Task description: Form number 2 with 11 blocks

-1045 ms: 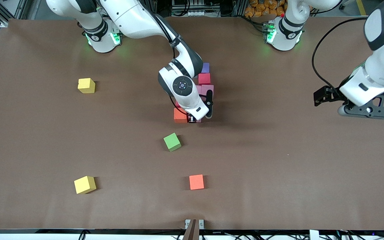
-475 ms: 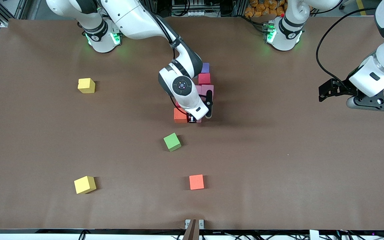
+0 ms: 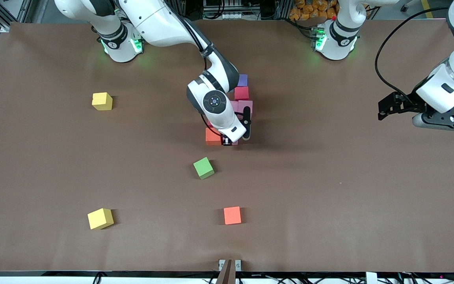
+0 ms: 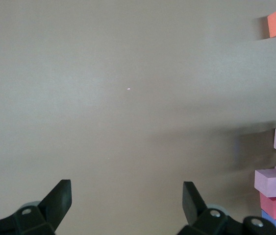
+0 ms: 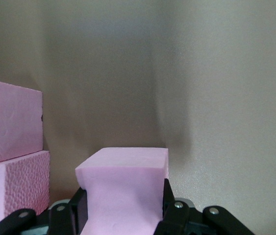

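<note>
My right gripper [image 3: 230,142] is low at the block cluster's end nearest the front camera, shut on a pink block [image 5: 123,191]. That block sits beside an orange-red block [image 3: 212,136]. Two more pink blocks [image 5: 10,120] [image 5: 12,188] stand close alongside. The cluster runs on through a pink block [image 3: 245,106] and a red block [image 3: 241,93] to a purple block [image 3: 243,80]; the arm hides the others. A green block [image 3: 203,167] and an orange block [image 3: 232,215] lie loose, nearer the front camera. My left gripper [image 4: 126,191] hangs open over bare table at the left arm's end.
Two yellow cubes lie toward the right arm's end, one [image 3: 102,101] level with the cluster, the other [image 3: 100,218] near the table's front edge. The left arm's black cable [image 3: 380,59] loops above the brown table [image 3: 329,197].
The left arm has drawn back toward its own end of the table and slightly toward the bases. The right gripper has stayed low at the cluster, still shut on the pink block.
</note>
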{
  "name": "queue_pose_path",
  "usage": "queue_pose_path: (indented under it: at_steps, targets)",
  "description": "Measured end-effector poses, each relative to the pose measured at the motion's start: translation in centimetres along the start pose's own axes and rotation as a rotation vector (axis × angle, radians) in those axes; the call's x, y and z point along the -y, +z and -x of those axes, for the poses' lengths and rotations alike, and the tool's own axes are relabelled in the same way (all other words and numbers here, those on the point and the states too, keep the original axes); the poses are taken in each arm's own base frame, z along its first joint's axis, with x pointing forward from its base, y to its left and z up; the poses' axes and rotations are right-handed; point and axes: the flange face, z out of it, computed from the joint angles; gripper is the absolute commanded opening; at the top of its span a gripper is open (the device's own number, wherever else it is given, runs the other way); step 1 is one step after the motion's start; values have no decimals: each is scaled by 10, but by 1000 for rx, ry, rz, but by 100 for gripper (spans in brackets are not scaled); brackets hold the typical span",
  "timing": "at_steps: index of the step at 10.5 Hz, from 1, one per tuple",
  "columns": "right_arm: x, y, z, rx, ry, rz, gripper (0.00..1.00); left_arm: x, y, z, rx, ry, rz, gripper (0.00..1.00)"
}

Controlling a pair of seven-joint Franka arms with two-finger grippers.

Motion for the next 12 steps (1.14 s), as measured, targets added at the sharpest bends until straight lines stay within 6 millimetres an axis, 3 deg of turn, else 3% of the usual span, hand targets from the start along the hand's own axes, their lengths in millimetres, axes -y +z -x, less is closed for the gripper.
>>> queue_pose_path:
  at_steps: [12]
  targets:
    - [1, 1, 4, 4, -20, -6, 25, 9, 0, 1, 6, -15, -1, 100]
